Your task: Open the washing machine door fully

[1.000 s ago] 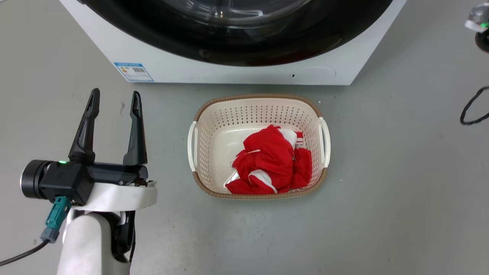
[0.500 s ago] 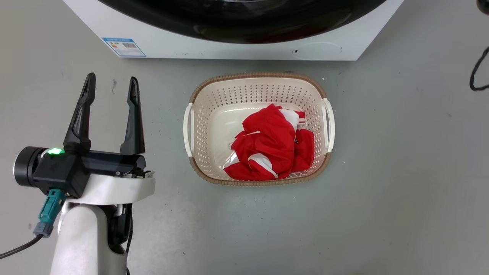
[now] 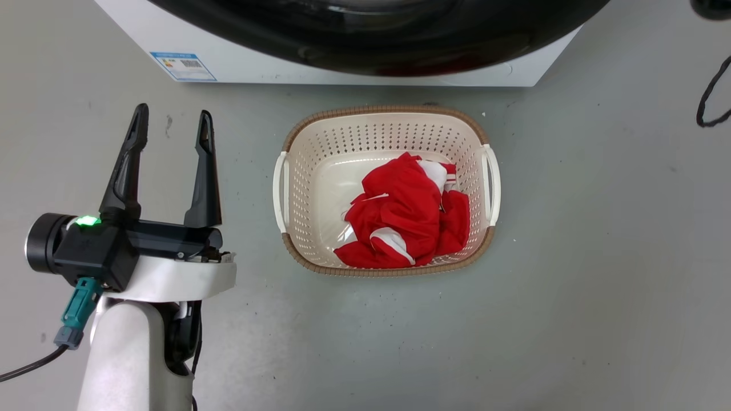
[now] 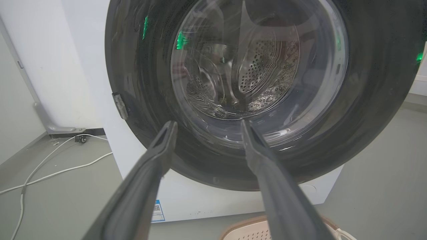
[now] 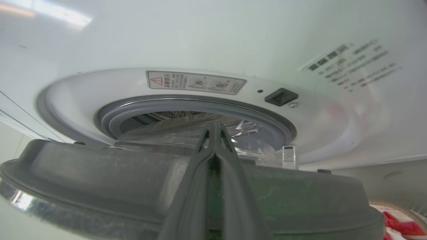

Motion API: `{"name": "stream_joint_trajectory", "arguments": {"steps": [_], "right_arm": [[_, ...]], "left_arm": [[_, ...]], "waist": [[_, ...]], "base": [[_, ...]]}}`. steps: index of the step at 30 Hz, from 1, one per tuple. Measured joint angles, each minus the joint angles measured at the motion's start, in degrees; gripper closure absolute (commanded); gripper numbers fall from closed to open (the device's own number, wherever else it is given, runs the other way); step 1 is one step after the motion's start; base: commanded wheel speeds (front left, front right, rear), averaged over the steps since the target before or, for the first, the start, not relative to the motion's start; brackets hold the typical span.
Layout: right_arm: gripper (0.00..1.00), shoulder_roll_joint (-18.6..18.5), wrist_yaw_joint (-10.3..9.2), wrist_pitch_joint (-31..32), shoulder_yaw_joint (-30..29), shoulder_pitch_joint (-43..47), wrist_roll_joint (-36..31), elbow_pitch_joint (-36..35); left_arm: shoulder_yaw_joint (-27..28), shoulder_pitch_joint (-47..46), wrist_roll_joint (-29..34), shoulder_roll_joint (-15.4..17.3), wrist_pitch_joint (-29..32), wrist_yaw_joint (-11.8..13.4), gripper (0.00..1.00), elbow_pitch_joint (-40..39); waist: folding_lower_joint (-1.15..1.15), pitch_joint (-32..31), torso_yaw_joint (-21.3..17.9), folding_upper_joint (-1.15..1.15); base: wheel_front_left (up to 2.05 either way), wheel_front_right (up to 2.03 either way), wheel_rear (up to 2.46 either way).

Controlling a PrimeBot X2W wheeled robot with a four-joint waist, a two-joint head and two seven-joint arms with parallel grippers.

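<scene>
1. The washing machine [image 3: 257, 63] stands at the top of the head view on a grey floor [image 3: 599, 285]. Its white front fills the upper part of the right wrist view.
2. The washing machine door [image 3: 400, 34] is glossy black and stands partly open. In the right wrist view its grey inner side [image 5: 100, 173] is swung away from the front, leaving a gap. Through that gap the grey rubber ring [image 5: 110, 116] of the drum mouth is visible. In the left wrist view the door's outer face [image 4: 367, 100] shows the perforated drum through its clear glass.
3. A cream perforated basket [image 3: 388, 109] sits on the floor just in front of the machine. It holds a crumpled red and white garment [image 3: 411, 222].
4. The left gripper [image 3: 172, 112] hovers over bare floor to the left of the basket, apart from the door. Its two dark fingers are spread wide with nothing between them. In its own view the gripper [image 4: 208, 122] points at the lower part of the door.
5. The right gripper [image 5: 213, 128] has its fingers pressed together. They lie across the door's inner rim and point toward the drum mouth. Whether they touch the door cannot be told.
6. A blue label [image 3: 183, 65] sits low on the machine's front, on the left.
7. A black latch socket [image 5: 281, 96] is set in the front, beside the drum mouth.
</scene>
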Motion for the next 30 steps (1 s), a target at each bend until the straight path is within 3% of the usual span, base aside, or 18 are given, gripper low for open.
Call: {"name": "stream_joint_trajectory", "arguments": {"steps": [9,30], "right_arm": [[1.00,0.14,-0.08,9.72,-0.75,6.19,2.88,-5.73],[1.00,6.56,-0.07,26.03,2.68,28.89,7.35,-21.80]], "left_arm": [[-0.20,0.82,0.11,-0.48,0.00,-0.07,0.00,1.03],[-0.13,7.92,1.19,-2.14,0.00,-0.08,0.00,3.98]], "waist": [[0.00,-3.04,-0.59,0.00],[-0.02,-15.77,-0.87,0.00]], "base": [[0.00,0.00,0.00],[0.00,0.00,0.00]]}}
